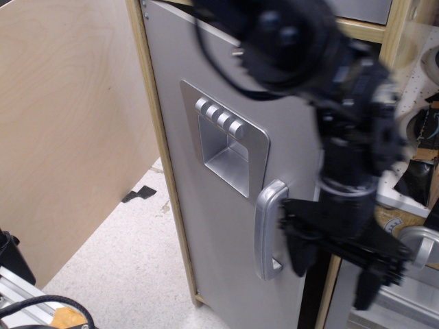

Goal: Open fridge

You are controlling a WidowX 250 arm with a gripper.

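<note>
The fridge's silver-grey door fills the middle of the view, with its recessed dispenser panel and vertical silver handle. It hangs in a light wood frame. The door's free edge and the fridge's inside are hidden behind my arm. My black gripper hangs just right of the handle with its jaws spread open and nothing between them. One finger is close beside the handle's lower part, not around it.
A grey oven door with a round silver handle and a dial stands at the lower right. A white speckled counter with dark items is above it. A large plywood panel stands at left over white floor.
</note>
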